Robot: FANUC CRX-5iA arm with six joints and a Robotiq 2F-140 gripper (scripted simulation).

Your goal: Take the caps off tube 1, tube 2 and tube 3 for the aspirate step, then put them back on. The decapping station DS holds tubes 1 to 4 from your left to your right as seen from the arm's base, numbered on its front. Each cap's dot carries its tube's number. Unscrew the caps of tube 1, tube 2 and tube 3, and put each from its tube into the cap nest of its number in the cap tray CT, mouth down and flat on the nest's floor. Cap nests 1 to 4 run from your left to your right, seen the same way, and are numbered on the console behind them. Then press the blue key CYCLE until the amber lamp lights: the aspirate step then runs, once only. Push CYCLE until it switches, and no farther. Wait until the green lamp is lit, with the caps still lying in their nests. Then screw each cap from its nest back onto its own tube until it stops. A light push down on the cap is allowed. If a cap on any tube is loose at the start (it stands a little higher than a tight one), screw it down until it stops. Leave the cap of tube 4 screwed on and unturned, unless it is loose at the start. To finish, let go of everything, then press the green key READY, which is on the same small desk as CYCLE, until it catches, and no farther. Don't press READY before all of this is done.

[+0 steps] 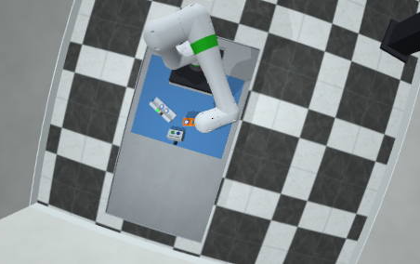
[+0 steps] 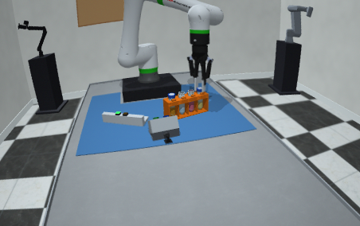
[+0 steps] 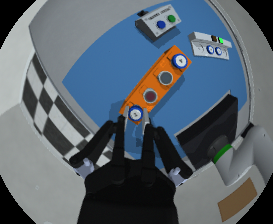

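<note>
- Gripper [image 3: 135, 124] clenched on a blue-ringed cap [image 3: 135, 113], lower centre of the wrist view.
- Cap seated atop the end tube of the orange decapping station [image 2: 172, 108], mid-frame on the blue mat [image 2: 99, 139].

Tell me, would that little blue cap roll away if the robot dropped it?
Probably, if it lands on edge: the cap looks round. Flat, mouth down, it should stay put. It seems small and stiff, so the end effector likely grips it without squashing.
</note>
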